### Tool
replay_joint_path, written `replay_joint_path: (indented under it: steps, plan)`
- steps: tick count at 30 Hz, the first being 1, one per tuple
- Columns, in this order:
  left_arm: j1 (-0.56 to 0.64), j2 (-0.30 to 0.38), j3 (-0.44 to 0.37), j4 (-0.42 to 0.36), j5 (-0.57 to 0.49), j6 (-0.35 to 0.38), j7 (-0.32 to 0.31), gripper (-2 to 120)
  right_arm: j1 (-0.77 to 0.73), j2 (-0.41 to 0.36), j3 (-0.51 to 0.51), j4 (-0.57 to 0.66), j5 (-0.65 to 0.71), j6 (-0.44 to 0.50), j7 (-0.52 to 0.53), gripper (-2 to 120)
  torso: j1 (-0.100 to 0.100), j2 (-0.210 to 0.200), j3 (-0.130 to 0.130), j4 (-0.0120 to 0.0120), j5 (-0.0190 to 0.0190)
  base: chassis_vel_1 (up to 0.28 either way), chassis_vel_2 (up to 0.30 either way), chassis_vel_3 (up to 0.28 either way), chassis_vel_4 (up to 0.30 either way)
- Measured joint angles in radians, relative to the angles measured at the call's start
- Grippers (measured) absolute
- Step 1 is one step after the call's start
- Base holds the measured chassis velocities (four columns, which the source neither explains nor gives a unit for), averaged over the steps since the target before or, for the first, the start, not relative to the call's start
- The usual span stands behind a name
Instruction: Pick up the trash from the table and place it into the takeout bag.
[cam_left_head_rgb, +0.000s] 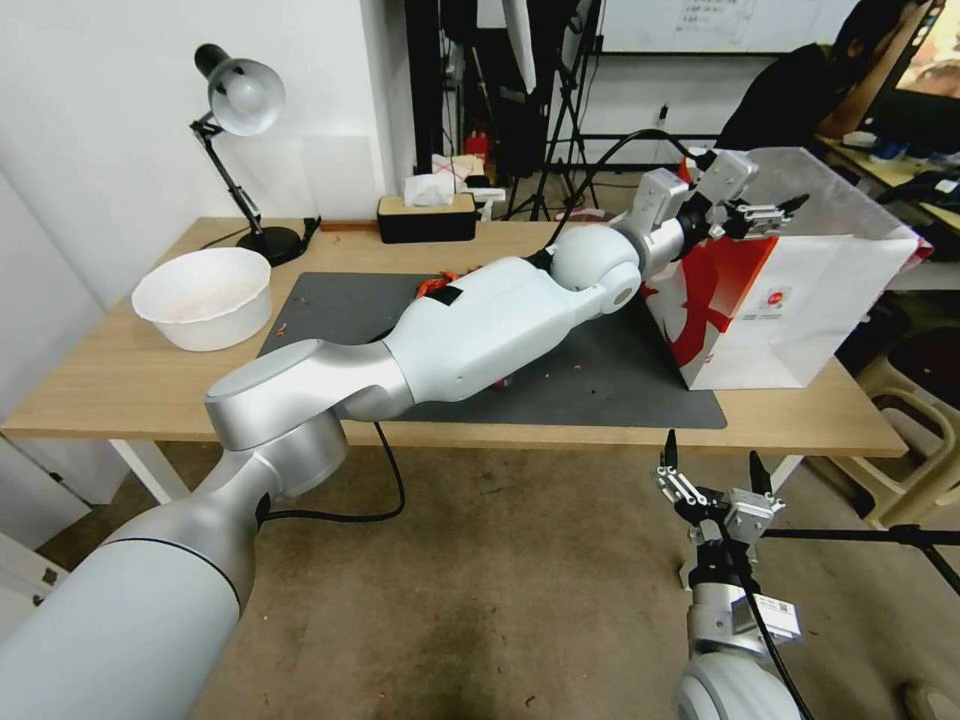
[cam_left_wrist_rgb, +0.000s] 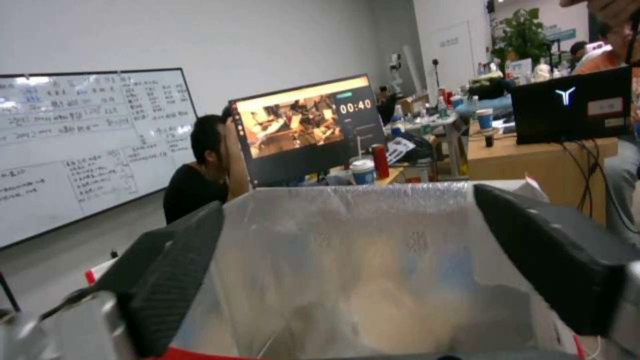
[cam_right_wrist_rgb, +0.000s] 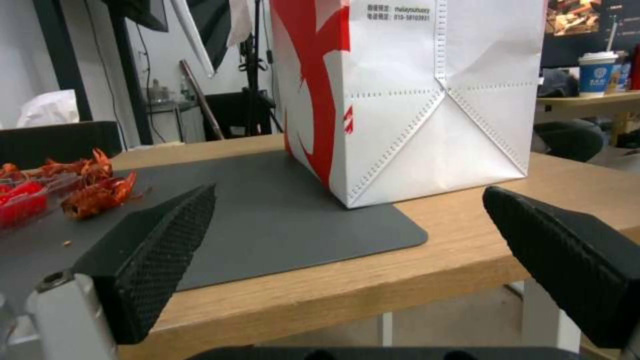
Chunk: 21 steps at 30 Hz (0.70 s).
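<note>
Left gripper (cam_left_head_rgb: 765, 215) over open mouth of boxy red-and-white paper takeout bag (cam_left_head_rgb: 800, 310) on light-wood table (cam_left_head_rgb: 120, 380), fingers spread, empty. Right gripper (cam_left_head_rgb: 712, 470) parked in front of table edge, splayed, empty. Bag likely light, tippable (avoid nudging rim).

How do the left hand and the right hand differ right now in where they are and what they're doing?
The left hand is stretched out over the table, up at the open top of the takeout bag; the right hand hangs low in front of the table's near edge, just above its top.
The left hand points toward the bag's mouth; the right hand points forward.
Shared: both are open, and neither holds anything.
</note>
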Motion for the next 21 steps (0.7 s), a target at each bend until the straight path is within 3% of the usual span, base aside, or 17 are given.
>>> replay_joint_path:
  steps: [10, 21]
  plan:
    - [0.013, 0.096, -0.046, -0.070, -0.013, 0.005, -0.026, 100, -0.001, 0.000, 0.002, 0.008, 0.000, 0.000, 0.000, 100, 0.000, 0.000, 0.000, 0.0000, -0.0001, 0.000, 0.000, 0.000, 0.000]
    - [0.157, 0.370, -0.130, -0.224, -0.002, 0.014, -0.047, 100, -0.004, -0.001, 0.000, 0.022, -0.003, -0.006, -0.001, 100, 0.000, 0.000, 0.000, 0.0003, -0.0006, 0.000, 0.000, 0.000, 0.000]
